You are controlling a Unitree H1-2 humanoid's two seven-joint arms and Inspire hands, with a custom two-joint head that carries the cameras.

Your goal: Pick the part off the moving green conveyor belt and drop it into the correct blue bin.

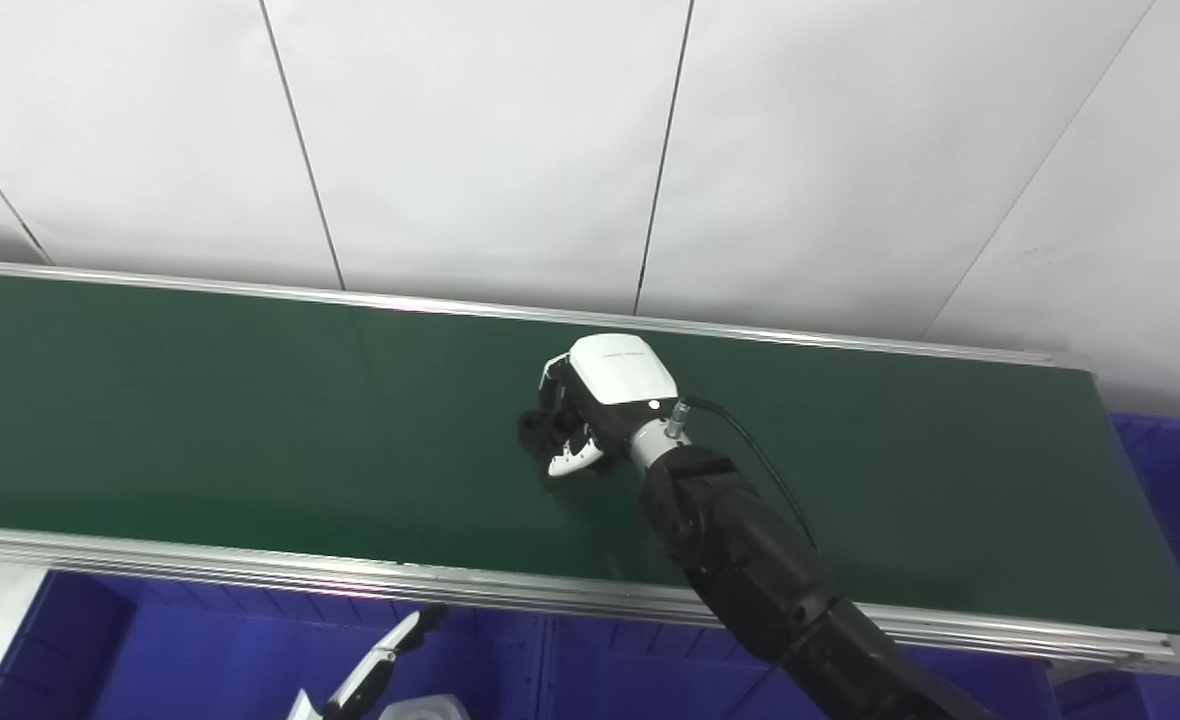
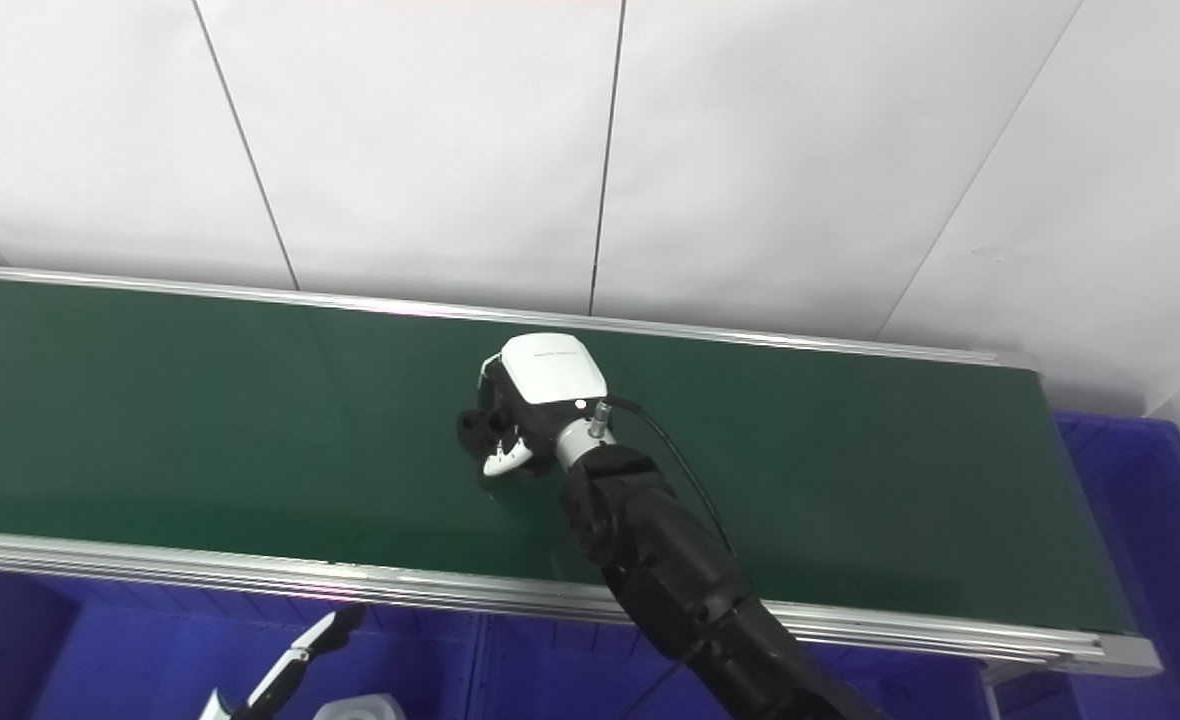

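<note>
While its glossy white shell faces up, the right hand (image 1: 590,405) curls its fingers (image 1: 572,456) around a small dark part (image 1: 535,432) mid-belt on the matte green conveyor belt (image 1: 200,420). Below the belt's near rail, the left hand (image 1: 375,665) holds slim fingers apart over a smooth blue bin (image 1: 180,650).

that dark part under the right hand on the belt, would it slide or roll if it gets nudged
The dark part is mostly hidden by the right hand, so this is tentative. It looks chunky and rigid, probably stiff. The green belt looks smooth, so a nudge would likely slide it rather than roll it.
</note>
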